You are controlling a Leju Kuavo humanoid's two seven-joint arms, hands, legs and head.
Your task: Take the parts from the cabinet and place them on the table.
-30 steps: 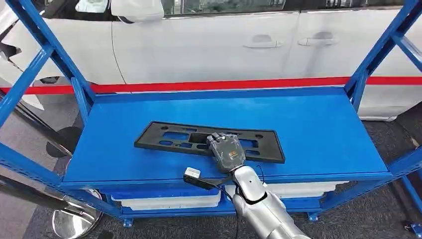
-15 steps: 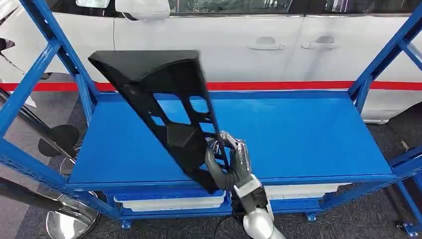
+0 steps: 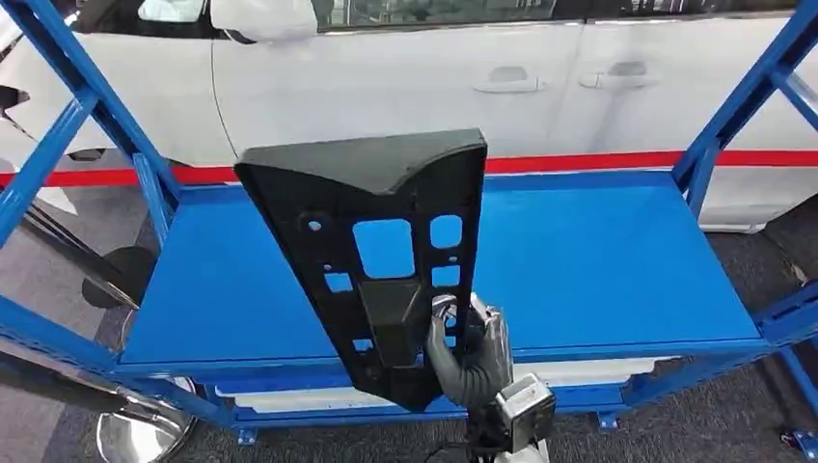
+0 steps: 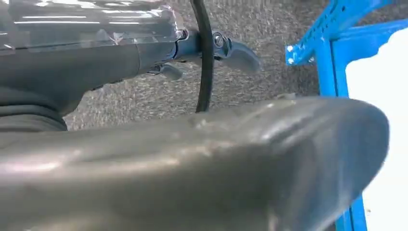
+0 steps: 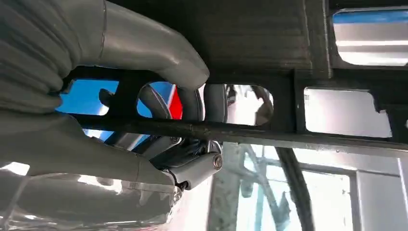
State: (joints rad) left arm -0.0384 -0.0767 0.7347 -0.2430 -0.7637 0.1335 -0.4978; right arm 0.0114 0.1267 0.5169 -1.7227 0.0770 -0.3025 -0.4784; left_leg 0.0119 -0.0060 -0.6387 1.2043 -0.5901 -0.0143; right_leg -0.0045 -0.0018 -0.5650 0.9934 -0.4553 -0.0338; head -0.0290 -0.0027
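Item: black plastic part (image 3: 386, 241), a long flat panel with rectangular cut-outs and small round holes. It is held upright above the front edge of the blue shelf (image 3: 598, 260), clear of the shelf surface, its wider end uppermost and its narrow end lowest. It is gripped near the lower end by the right hand (image 3: 468, 352), whose fingers are wrapped around the panel's edge. In the right wrist view the same hand (image 5: 96, 96) is seen clamped on the part (image 5: 269, 43): the thick grey thumb (image 5: 149, 45) is pressed on one face, and darker fingers (image 5: 192, 103) are seen through a cut-out on the other side.

Item: left hand (image 4: 216, 48). In the left wrist view it is shown above grey carpet, beside a blue frame post (image 4: 332, 62). Nothing is seen in it; whether its fingers are spread or curled cannot be told, since a large blurred grey form lies across the foreground of that picture.

Item: blue shelf unit. A flat blue top level is set within slanted blue frame members (image 3: 68, 106). A lower level is fitted with white trays (image 3: 318, 394).

Item: white car (image 3: 434, 77), parked behind the shelf unit, with door handles and a side mirror visible. A red band (image 3: 598, 159) runs along behind the shelf's rear edge.
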